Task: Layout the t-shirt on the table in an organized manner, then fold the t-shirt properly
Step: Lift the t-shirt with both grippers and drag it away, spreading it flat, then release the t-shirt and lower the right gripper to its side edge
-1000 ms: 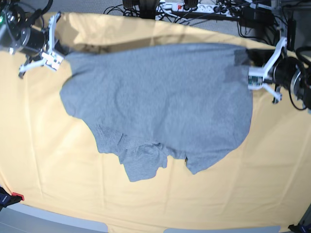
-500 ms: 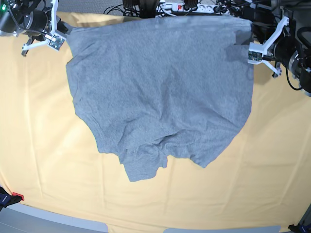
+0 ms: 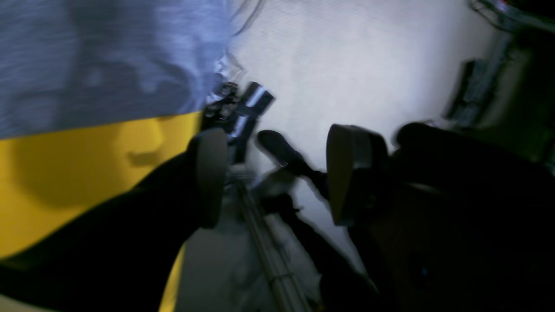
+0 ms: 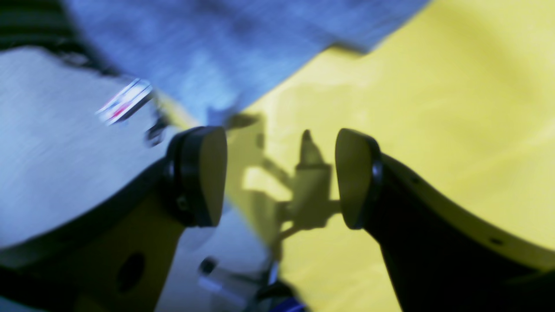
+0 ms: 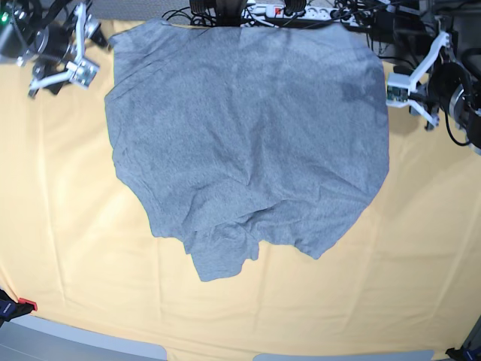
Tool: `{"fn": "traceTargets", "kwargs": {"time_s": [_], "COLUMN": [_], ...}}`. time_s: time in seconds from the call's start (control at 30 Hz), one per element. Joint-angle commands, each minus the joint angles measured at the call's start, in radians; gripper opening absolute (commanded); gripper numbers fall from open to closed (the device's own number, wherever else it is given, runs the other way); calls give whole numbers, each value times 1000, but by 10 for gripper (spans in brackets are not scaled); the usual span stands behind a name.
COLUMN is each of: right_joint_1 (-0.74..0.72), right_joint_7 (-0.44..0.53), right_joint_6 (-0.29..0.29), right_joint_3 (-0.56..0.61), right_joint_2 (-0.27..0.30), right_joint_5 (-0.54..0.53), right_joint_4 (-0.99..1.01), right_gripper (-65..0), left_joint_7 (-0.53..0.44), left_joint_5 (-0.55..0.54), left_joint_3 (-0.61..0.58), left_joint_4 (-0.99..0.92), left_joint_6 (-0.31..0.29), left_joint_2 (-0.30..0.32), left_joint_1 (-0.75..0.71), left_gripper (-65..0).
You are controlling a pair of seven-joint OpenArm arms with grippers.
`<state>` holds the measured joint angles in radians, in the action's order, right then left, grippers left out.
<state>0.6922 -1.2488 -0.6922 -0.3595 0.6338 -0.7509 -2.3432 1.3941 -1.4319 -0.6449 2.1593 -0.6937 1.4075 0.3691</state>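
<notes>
The grey t-shirt (image 5: pixel 248 135) lies spread on the yellow-orange table (image 5: pixel 68 226), plain side up. Its far edge reaches the table's back edge and its near part is bunched and creased. My right gripper (image 5: pixel 84 66) hovers just off the shirt's far left corner, open and empty. In the right wrist view, the right gripper (image 4: pixel 279 175) has bare cloth between its pads, and the t-shirt (image 4: pixel 238 43) lies beyond. My left gripper (image 5: pixel 394 84) is open beside the shirt's far right corner. In the blurred left wrist view, the left gripper (image 3: pixel 277 173) holds nothing, with the t-shirt (image 3: pixel 108 56) at upper left.
A power strip (image 5: pixel 289 10) and tangled cables run behind the table's back edge. Bare cloth stretches left, right and in front of the shirt. A small red-tipped object (image 5: pixel 22 304) sits at the near left edge.
Both grippers carried the shirt's far edge back toward the rear of the table, then opened and let go. The shirt now lies flatter and further back.
</notes>
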Motion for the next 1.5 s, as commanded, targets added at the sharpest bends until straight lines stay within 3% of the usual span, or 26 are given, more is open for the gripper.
{"fn": "traceTargets", "kwargs": {"time_s": [0.0, 0.2, 0.33, 0.6, 0.9, 1.2, 1.47], "right_joint_1": [-14, -104, -173, -364, -566, -794, -964], "right_joint_7": [14, 178, 306, 379, 370, 337, 302], "right_joint_6": [8, 91, 147, 152, 201, 206, 138], "right_joint_3": [-26, -135, -142, -57, 103, 173, 173], "right_joint_2": [15, 15, 11, -40, -51, -194, -294], "right_joint_5": [0, -1, -1, -11, -37, -56, -151], "right_joint_4": [-13, -13, -13, 162, 417, 690, 940], "right_gripper": [-239, -239, -244, -243, -243, -243, -243], "left_joint_7": [2, 2, -8, -14, -34, -32, -14], "left_joint_5": [-5, 64, 106, 108, 85, 84, 39], "left_joint_3": [11, 11, 11, 25, 221, 460, 484], "left_joint_4": [5, -9, -63, -286, -493, -676, -785], "left_joint_6": [-4, -4, -4, 17, 37, 59, 58], "left_joint_2": [22, 16, -23, -121, -255, -370, -382], "left_joint_1": [29, 110, 192, 282, 282, 275, 274], "left_gripper": [-275, -275, -276, -275, -276, -276, -276]}}
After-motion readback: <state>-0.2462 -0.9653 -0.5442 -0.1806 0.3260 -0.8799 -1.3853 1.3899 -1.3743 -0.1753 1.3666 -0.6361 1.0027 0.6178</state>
